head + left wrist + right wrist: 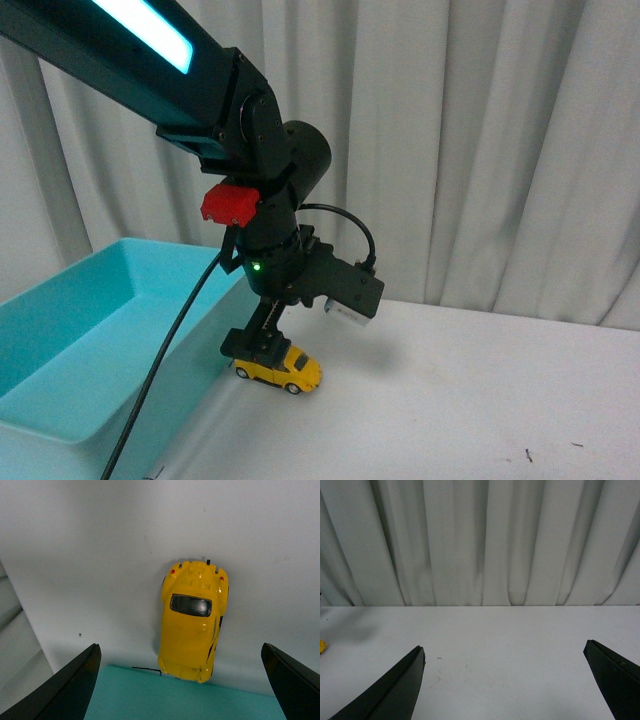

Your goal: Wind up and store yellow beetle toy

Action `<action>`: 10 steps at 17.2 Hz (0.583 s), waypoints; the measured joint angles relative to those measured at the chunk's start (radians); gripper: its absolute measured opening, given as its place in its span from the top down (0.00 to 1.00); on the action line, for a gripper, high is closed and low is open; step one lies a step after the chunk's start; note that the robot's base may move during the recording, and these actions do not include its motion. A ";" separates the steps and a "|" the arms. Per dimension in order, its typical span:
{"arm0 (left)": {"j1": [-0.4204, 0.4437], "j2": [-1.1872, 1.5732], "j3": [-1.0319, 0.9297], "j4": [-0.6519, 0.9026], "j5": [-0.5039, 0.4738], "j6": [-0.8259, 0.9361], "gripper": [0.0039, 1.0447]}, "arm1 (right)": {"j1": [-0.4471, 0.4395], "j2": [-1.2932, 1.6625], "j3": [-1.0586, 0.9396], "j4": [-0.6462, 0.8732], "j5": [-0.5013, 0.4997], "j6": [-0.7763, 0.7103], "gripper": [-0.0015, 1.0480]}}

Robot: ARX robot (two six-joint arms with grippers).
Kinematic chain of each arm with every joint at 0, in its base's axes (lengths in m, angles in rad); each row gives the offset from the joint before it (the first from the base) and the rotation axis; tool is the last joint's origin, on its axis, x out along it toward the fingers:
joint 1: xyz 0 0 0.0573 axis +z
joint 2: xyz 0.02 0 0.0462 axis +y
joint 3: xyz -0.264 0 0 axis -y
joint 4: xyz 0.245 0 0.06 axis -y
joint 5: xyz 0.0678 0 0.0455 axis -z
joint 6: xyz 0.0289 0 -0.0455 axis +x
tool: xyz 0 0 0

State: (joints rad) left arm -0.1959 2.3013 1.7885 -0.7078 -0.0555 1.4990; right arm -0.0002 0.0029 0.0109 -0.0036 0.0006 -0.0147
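Observation:
The yellow beetle toy [282, 369] stands on the white table right beside the turquoise bin [70, 340]. My left gripper [258, 348] hangs just over it, open, jaws wide apart. In the left wrist view the toy [194, 620] lies lengthwise between the two black fingers [75, 685], untouched, one end against the bin's turquoise rim [165, 697]. My right gripper [505, 680] is open and empty over bare table in its wrist view; a sliver of the yellow toy [322, 646] shows at that view's edge. The right arm is out of the front view.
The bin is large and open-topped, at the table's left. A white curtain [480, 150] hangs behind the table. A black cable [165, 360] trails from the left arm down past the bin's wall. White table [480, 400] spreads to the right.

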 joint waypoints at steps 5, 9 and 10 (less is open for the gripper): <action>0.024 0.073 0.048 -0.029 -0.038 -0.020 0.06 | 0.000 0.000 0.000 0.000 0.000 0.000 0.06; 0.021 0.124 0.054 -0.019 -0.041 -0.068 0.06 | 0.000 0.000 0.000 0.000 0.000 0.000 0.06; 0.022 0.135 0.057 -0.013 -0.042 -0.078 0.06 | 0.000 0.000 0.000 0.000 0.000 0.000 0.06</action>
State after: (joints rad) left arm -0.1741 2.4363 1.8454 -0.7212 -0.0971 1.4208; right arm -0.0002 0.0029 0.0109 -0.0036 0.0002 -0.0147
